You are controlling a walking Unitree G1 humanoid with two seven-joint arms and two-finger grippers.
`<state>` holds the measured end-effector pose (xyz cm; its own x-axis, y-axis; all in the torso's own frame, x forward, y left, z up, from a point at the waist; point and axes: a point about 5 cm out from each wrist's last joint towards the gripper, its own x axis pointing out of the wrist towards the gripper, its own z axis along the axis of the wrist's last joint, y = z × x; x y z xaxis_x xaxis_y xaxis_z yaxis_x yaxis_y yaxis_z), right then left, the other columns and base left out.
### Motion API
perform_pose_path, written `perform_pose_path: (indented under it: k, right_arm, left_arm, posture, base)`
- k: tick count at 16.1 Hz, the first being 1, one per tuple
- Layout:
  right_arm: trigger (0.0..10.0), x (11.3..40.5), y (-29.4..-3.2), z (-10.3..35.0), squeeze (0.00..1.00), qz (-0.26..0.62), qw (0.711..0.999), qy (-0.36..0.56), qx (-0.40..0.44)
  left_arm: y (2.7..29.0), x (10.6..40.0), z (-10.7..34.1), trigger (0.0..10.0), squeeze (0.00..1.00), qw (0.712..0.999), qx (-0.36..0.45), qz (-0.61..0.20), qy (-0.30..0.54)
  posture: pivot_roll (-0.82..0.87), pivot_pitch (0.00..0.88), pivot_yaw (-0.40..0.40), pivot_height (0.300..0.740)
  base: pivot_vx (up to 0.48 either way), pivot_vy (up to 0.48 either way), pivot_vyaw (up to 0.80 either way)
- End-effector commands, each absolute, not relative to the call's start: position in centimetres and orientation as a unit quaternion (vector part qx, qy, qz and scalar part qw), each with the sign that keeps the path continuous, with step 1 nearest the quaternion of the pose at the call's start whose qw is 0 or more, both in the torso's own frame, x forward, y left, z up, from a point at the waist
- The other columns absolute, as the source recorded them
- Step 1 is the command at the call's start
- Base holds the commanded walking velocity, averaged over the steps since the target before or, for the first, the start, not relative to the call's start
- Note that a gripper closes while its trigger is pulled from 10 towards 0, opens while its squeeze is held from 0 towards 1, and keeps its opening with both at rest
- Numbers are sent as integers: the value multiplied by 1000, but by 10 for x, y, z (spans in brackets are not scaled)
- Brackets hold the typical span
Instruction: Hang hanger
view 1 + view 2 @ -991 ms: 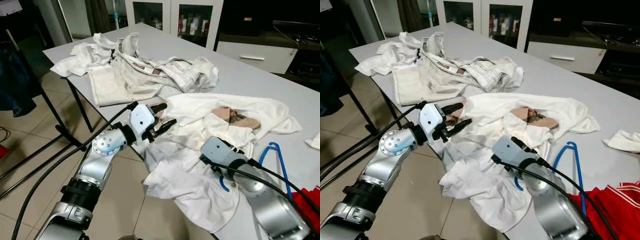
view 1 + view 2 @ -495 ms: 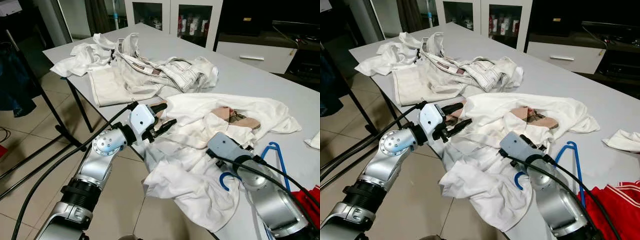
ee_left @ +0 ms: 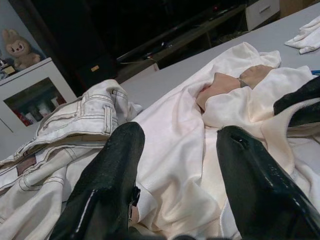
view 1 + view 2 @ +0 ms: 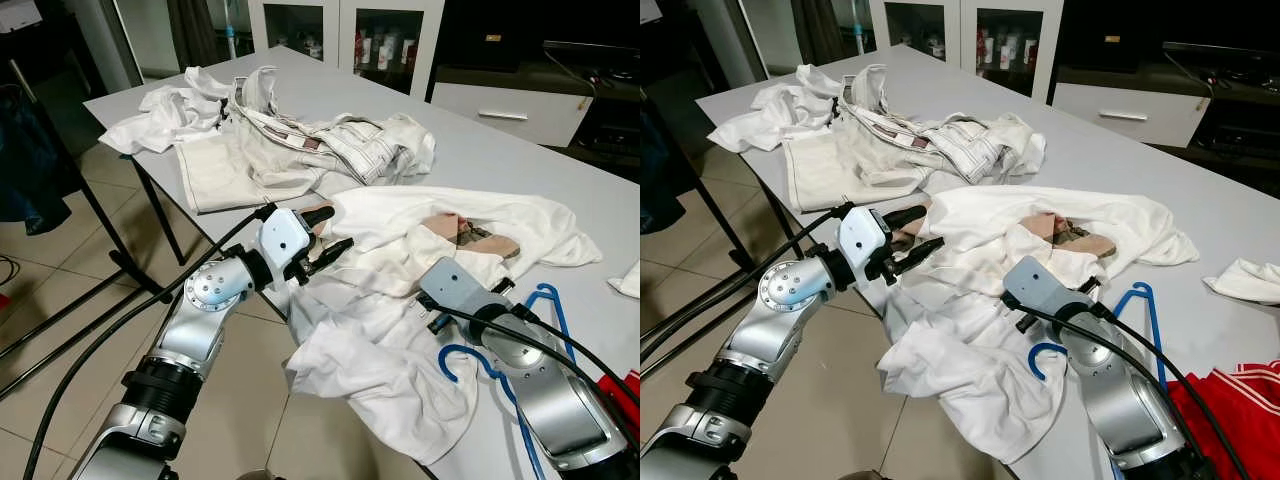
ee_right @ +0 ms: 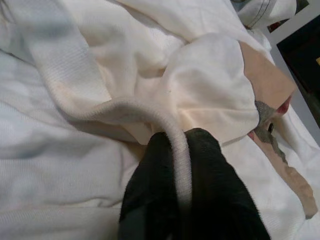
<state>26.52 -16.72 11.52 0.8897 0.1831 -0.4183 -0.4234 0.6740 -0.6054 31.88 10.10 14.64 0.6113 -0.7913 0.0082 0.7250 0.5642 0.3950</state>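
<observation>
A blue hanger (image 4: pixel 547 295) lies on the grey table (image 4: pixel 500 160) at the right, its hook (image 4: pixel 456 353) beside my right forearm and part of it on the white shirt (image 4: pixel 390 250). That shirt is spread in front of me and hangs over the table's near edge. My right gripper (image 5: pixel 182 137) is shut on a ribbed edge of the shirt (image 5: pixel 150 112), close to the hanger's top. At the shirt's left side, my left gripper (image 4: pixel 330 228) is open and holds nothing; the cloth lies just beyond its fingers (image 3: pixel 120 160).
A heap of pale trousers and cloths (image 4: pixel 300 140) covers the table's back left. A red garment (image 4: pixel 1230 410) lies at the near right and a small white cloth (image 4: pixel 1245 280) at the far right. A dark rack (image 4: pixel 40 150) stands on the tiled floor to the left.
My right arm has swung right and farther onto the table, uncovering the hanger's hook. The left arm has stayed put.
</observation>
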Motion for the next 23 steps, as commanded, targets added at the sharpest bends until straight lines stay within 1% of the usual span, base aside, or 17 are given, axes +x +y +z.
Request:
perform_pose_path:
  k: [1, 4, 6, 8, 12, 15, 17, 19, 23]
  right_arm:
    - [0, 267, -165, 120, 0, 173, 899, 148, -374]
    - [0, 270, -167, 125, 0, 163, 910, 139, -356]
    - [0, 278, -169, 139, 0, 164, 921, 123, -331]
    - [0, 286, -182, 161, 0, 150, 927, 103, -329]
    - [0, 299, -206, 177, 0, 114, 925, 95, -349]
    - [0, 310, -207, 190, 0, 98, 926, 77, -355]
    - [0, 322, -204, 215, 0, 76, 934, 34, -347]
    - [0, 334, -205, 244, 0, 58, 935, -10, -349]
    - [0, 346, -214, 273, 0, 20, 930, -49, -363]
  left_arm:
    - [99, 321, 150, 10000, 0, 875, 187, -435, -98]
    - [99, 321, 151, 10000, 0, 875, 187, -434, -100]
    - [98, 322, 151, 10000, 0, 875, 188, -435, -101]
    - [98, 322, 152, 10000, 0, 875, 188, -434, -102]
    - [99, 321, 151, 10000, 0, 877, 187, -431, -103]
    - [98, 321, 152, 10000, 0, 877, 186, -431, -105]
    - [97, 321, 152, 10000, 0, 876, 185, -432, -107]
    - [96, 321, 152, 10000, 0, 876, 185, -432, -107]
    - [96, 320, 152, 10000, 0, 877, 184, -431, -108]
  posture:
    - [-15, 0, 62, 723]
    - [-13, 0, 61, 723]
    - [-12, 0, 60, 723]
    - [-9, 0, 58, 723]
    - [-7, 0, 53, 723]
    - [-8, 0, 52, 723]
    - [-7, 0, 53, 723]
    - [-7, 0, 53, 723]
    - [2, 0, 46, 723]
  base:
    - [0, 0, 0]
    - [0, 0, 0]
    - [0, 0, 0]
    - [0, 0, 0]
    - [0, 0, 0]
    - [0, 0, 0]
    - [0, 0, 0]
    - [0, 0, 0]
    - [0, 0, 0]
